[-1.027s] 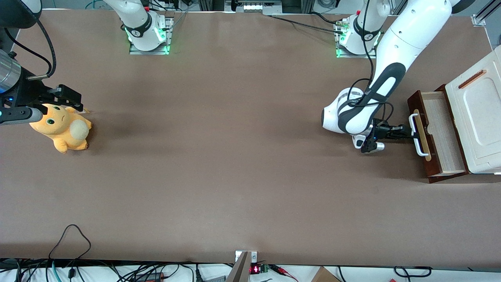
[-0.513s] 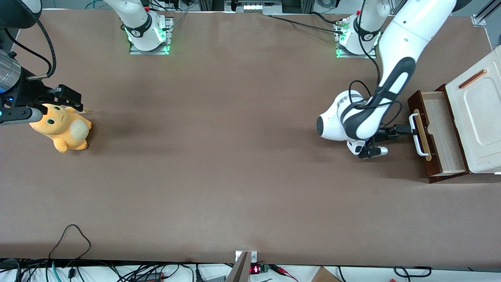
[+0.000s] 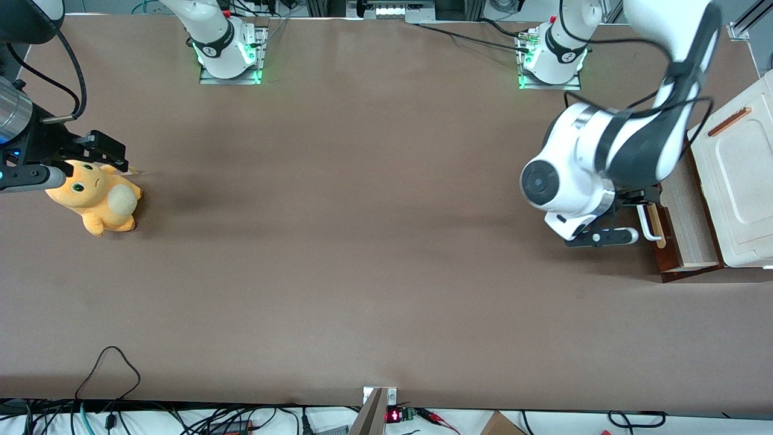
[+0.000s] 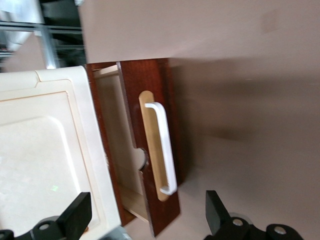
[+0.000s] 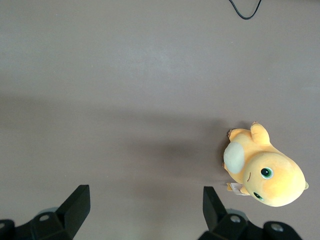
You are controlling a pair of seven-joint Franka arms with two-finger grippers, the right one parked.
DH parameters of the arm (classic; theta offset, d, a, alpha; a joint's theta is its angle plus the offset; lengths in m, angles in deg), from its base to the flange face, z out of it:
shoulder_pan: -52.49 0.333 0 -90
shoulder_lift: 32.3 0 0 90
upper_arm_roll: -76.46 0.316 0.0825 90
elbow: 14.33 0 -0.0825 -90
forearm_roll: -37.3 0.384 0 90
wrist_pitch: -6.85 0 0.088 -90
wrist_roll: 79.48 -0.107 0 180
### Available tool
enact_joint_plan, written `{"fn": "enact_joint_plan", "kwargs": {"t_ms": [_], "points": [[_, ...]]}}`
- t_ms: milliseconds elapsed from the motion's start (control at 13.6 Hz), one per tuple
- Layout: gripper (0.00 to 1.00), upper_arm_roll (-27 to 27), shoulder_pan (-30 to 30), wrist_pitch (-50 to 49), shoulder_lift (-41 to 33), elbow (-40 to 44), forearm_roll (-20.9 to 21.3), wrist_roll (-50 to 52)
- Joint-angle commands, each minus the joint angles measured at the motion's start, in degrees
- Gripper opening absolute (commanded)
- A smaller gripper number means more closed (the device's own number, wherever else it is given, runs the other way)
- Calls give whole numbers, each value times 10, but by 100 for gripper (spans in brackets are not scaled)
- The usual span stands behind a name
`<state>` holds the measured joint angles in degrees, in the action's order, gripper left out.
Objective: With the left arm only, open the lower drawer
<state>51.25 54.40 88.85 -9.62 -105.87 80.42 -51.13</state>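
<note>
a wide brown surface point(image 3: 362, 241) is filling the scene. an orange plush toy point(image 3: 96, 199) with green eyes and a cream belly is lying on its side toward the parked arm's end. black cables point(image 3: 109, 374) are trailing along the edge nearest the front camera, beside a small red-lit display point(image 3: 394, 415).

No readable text, labels or numbers anywhere.

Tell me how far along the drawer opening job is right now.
The lower drawer already stands pulled out from under the white cabinet top, its light wood inside showing. The gripper hangs open above the white handle, holding nothing. Little looks left.
</note>
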Motion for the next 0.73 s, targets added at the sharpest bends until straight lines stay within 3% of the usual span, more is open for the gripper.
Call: {"fn": "enact_joint_plan", "kwargs": {"t_ms": [0,220,513,660], "points": [[100,64,4,19,-69,29,-154,-108],[100,145,3,38,-135,29,-309,-199],[100,202,3,53,-188,14,-425,-254],[100,210,4,75,-215,-10,-452,-256]]}}
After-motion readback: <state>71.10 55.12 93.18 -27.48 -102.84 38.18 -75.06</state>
